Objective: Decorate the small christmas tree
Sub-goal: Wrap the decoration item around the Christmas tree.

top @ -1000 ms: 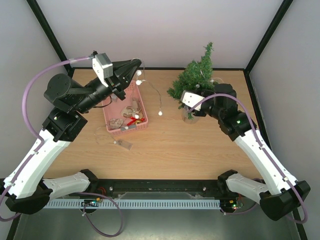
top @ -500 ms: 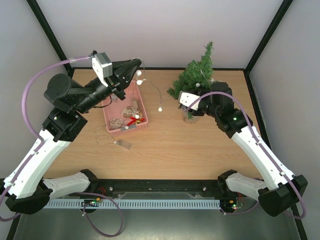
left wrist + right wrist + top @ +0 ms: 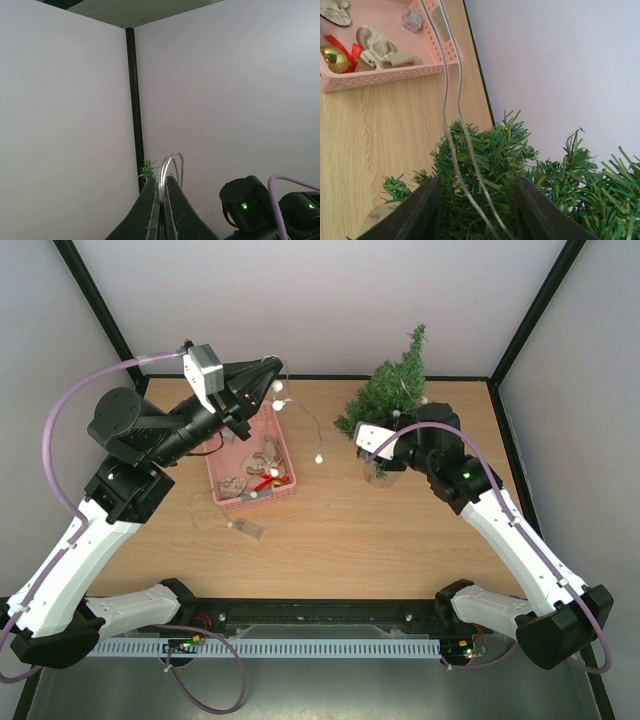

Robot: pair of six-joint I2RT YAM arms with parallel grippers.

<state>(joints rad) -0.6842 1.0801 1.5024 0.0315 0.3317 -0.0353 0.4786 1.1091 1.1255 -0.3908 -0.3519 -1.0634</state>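
Note:
The small christmas tree [image 3: 396, 390] stands at the back right of the table, and its tip [image 3: 147, 170] shows in the left wrist view. A clear light string [image 3: 303, 420] with white bulbs runs from my left gripper [image 3: 272, 374] to the tree. That gripper [image 3: 161, 183] is raised over the basket's far end and shut on a loop of the string [image 3: 173, 161]. My right gripper [image 3: 477, 202] is open and pushed into the tree's branches [image 3: 520, 165]. Two strands of the string [image 3: 451, 125] pass loose between its fingers [image 3: 417, 212].
A pink basket [image 3: 289, 452] left of the tree holds a gold ball [image 3: 333, 58], a silver box [image 3: 412, 20] and wooden ornaments [image 3: 376, 47]. A small tag on a thread [image 3: 247, 529] lies in front of the basket. Black frame posts stand at the back corners.
My right arm has shifted a little left and forward into the tree, and the hanging bulb has risen slightly. The left arm holds still.

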